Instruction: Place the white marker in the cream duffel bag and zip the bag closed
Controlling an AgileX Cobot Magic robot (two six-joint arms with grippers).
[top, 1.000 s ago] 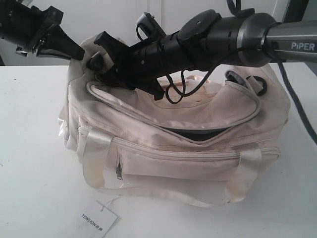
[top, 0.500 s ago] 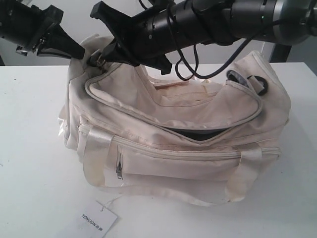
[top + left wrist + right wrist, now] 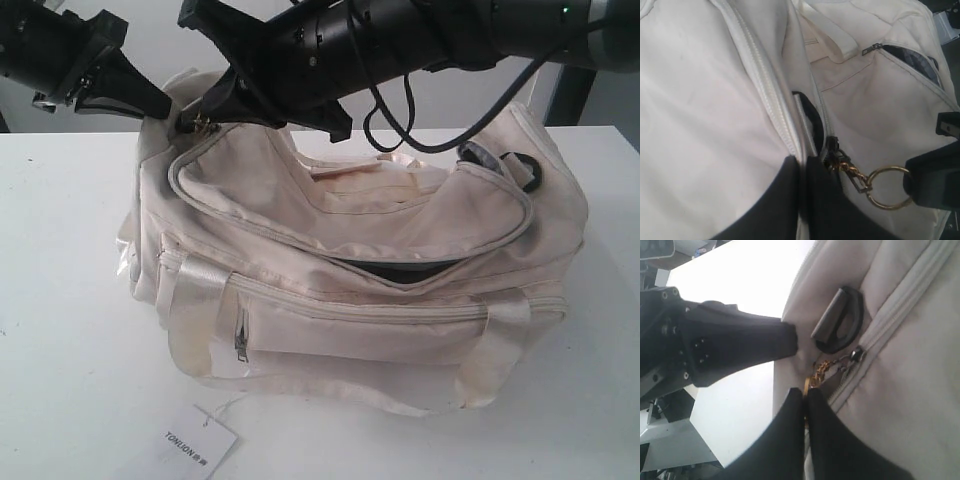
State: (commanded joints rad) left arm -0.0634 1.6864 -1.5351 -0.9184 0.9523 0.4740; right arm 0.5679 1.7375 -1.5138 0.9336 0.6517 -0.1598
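Upward and leftward has gone the right gripper (image 3: 203, 118), along the cream duffel bag (image 3: 400, 230). The bag's long axis runs left-right across the table (image 3: 60, 300), its mouth gaping in front. The left gripper (image 3: 155, 105) pinches the bag's left end.

In the left wrist view, its fingers are clenched on cream fabric beside the zip pull (image 3: 888, 187).

In the right wrist view, the fingers clamp that gold pull near a black end ring (image 3: 840, 320).

No view shows the white marker.

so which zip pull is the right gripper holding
The gold ring pull on the top zip, pinched by the right gripper; the front pocket's small silver pull hangs untouched.
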